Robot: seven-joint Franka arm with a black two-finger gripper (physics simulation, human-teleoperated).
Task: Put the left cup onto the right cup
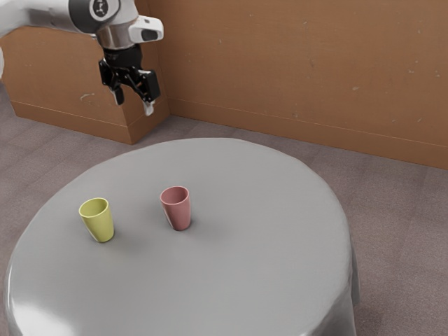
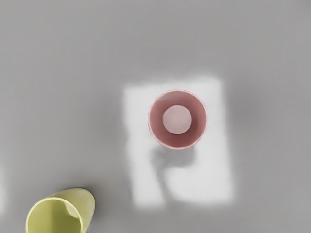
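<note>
I am watching my arm from far away. The gripper (image 1: pixel 134 103) is hanging high in the air, above the round grey table (image 1: pixel 266 231). Its two black fingers are standing apart with a gap between them, and they are holding nothing. They are pointing down and touching nothing.

Two cups are standing on the table, both upright with their open tops facing up. The yellow cup (image 1: pixel 97 219) is sitting toward the exterior view's left. The pink cup (image 1: pixel 176 207) is sitting toward the exterior view's right, a little farther back. They are near each other but are not touching. Both are well below the gripper.

In the wrist view I am looking straight down into the pink cup (image 2: pixel 178 119), and I am seeing its pale round bottom inside. It is standing on a bright patch (image 2: pixel 204 174) of light on the table. The yellow cup (image 2: pixel 60 212) is showing off to one side of it.

A brown wall (image 1: pixel 315 63) is standing behind the table.
</note>
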